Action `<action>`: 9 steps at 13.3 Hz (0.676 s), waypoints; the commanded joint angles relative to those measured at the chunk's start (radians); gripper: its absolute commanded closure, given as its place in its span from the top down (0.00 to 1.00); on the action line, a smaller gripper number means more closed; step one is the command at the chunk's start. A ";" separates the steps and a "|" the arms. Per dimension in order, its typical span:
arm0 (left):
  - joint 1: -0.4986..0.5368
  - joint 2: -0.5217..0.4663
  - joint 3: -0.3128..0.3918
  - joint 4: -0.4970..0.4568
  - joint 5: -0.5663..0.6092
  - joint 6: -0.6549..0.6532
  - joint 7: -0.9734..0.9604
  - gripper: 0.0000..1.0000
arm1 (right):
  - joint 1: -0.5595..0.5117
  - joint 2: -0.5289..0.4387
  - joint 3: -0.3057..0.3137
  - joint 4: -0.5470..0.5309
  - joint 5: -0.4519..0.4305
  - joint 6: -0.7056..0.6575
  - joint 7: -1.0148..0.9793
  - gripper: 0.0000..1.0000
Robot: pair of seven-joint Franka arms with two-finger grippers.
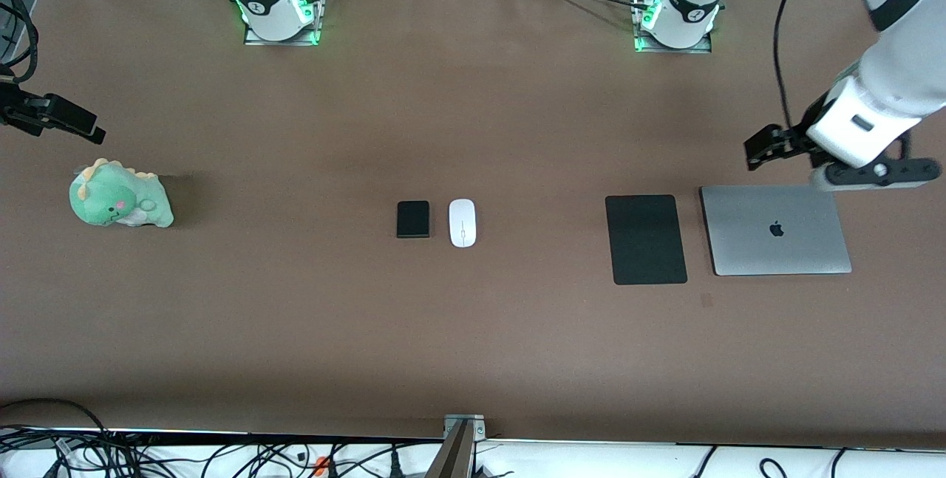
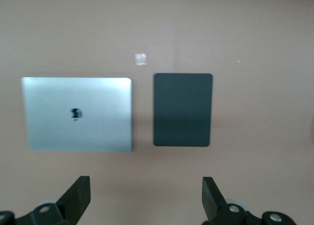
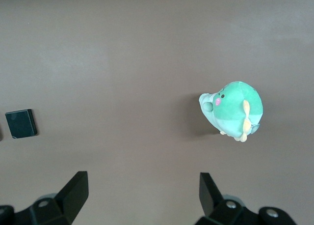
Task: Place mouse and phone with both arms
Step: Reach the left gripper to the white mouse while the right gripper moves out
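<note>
white arms (image 1: 894, 86), blk joints, blk cables (image 1: 780, 35)

Right gripper (image 1: 89, 131) partly cut by front view edge; laptop (image 2: 77, 114) logo blurred.

The left arm's black two-finger gripper (image 1: 765, 147) hangs at three o'clock, fingers spread. The right arm's black two-finger gripper (image 1: 70, 123) hangs at nine o'clock, also spread.

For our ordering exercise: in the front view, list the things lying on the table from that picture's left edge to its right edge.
Green plush dinosaur toy → small black rectangular phone → white oval computer mouse → large flat black mouse pad → closed silver laptop.
</note>
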State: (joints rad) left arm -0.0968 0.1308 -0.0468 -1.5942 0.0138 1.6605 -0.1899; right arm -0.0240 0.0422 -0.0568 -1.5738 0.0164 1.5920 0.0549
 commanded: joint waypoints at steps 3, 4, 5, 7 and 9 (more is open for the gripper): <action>-0.092 0.102 -0.005 0.069 -0.029 -0.021 -0.061 1.00 | -0.008 -0.019 0.009 -0.020 -0.001 -0.004 -0.004 1.00; -0.147 0.122 -0.010 0.069 -0.025 -0.022 -0.141 1.00 | -0.008 -0.018 0.009 -0.022 -0.001 -0.004 -0.004 1.00; -0.199 0.156 -0.010 0.072 -0.022 -0.018 -0.211 1.00 | -0.007 -0.015 0.009 -0.023 -0.001 -0.004 -0.004 1.00; -0.279 0.216 -0.011 0.083 -0.031 0.028 -0.284 1.00 | -0.001 0.002 0.009 -0.026 -0.001 -0.004 -0.004 1.00; -0.337 0.283 -0.012 0.083 -0.087 0.120 -0.316 1.00 | 0.013 0.022 0.011 -0.026 -0.001 -0.003 -0.007 1.00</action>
State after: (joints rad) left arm -0.3926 0.3303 -0.0717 -1.5617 -0.0130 1.7379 -0.4804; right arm -0.0204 0.0532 -0.0513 -1.5960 0.0164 1.5920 0.0549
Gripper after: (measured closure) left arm 0.000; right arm 0.000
